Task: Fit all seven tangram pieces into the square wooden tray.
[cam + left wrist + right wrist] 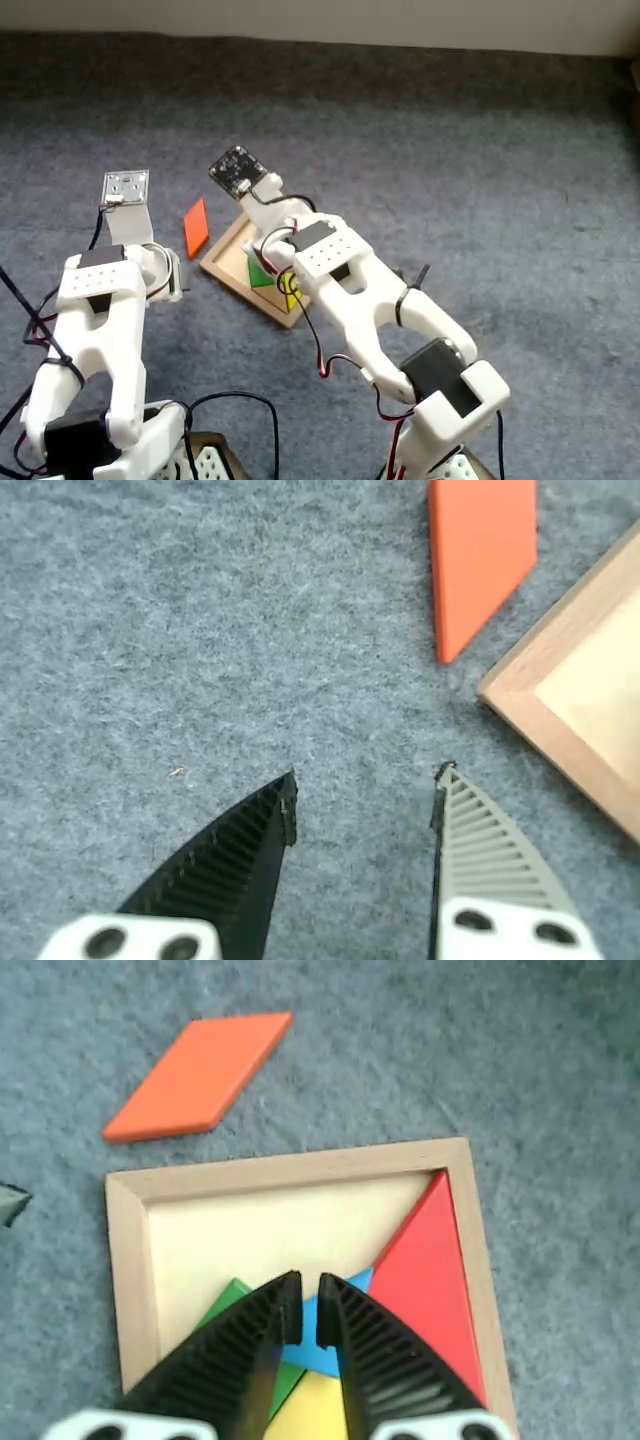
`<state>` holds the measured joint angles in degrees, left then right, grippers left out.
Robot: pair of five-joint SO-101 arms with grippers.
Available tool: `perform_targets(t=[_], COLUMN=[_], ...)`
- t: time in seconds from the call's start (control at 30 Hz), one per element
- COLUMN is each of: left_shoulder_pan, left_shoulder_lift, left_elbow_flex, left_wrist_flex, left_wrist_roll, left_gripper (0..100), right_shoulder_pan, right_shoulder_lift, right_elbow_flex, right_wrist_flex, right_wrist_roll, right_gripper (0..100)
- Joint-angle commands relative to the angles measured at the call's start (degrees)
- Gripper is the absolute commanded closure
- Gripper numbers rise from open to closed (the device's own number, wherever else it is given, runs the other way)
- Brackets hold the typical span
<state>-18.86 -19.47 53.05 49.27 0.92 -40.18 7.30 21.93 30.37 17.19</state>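
Observation:
The square wooden tray (pixel 290 1165) lies on grey carpet and holds a red triangle (pixel 430 1270), a blue piece (pixel 350 1283), a green piece (pixel 232 1295) and a yellow piece (pixel 315 1410); its far half is bare wood. My right gripper (pixel 308 1308) hovers over the blue piece, shut with only a sliver between its tips. An orange parallelogram (pixel 200 1075) lies on the carpet just outside the tray. My left gripper (pixel 366 780) is open over bare carpet, short of the orange parallelogram (pixel 480 550) and beside a corner of the tray (pixel 530 695).
In the high view the right arm (pixel 340 270) covers much of the tray (pixel 225 255), and the left arm (pixel 100 310) stands to its left. The orange parallelogram (pixel 196 226) lies between them. Grey carpet stretches wide to the back and right.

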Motion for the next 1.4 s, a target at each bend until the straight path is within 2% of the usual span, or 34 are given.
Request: perform_targets(t=[0.0,0.23,0.5,0.77,1.03,1.23,1.37], left_shoulder_pan=[1.27,1.10,1.19,1.10,1.10,1.10,1.10], left_shoulder_lift=[-1.89,-1.89,-1.89,-1.89,-1.89,-1.89,-1.89], left_elbow_flex=[-0.22,-0.22,-0.22,-0.22,-0.22,-0.22,-0.22], left_wrist_flex=[-0.70,-0.70,-0.70,-0.70,-0.70,-0.70,-0.70], left_wrist_roll=[0.18,0.18,0.18,0.18,0.18,0.18,0.18], left_gripper=[77,77,77,77,77,77,77], right_shoulder_pan=[-0.22,-0.22,-0.66,-1.01,-0.75,-0.66,-0.75], right_shoulder_lift=[-1.45,-3.82,-3.47,3.91,3.38,-3.74,-3.91], right_elbow_flex=[-0.31,-0.13,-0.22,-2.42,-4.62,-4.44,-4.44], right_wrist_flex=[1.27,9.45,8.40,6.81,8.13,9.89,3.30], right_wrist_roll=[-0.18,-0.18,-0.18,-0.18,-0.44,-0.53,-0.53], right_gripper=[95.4,95.4,95.4,95.4,95.7,95.7,95.7])
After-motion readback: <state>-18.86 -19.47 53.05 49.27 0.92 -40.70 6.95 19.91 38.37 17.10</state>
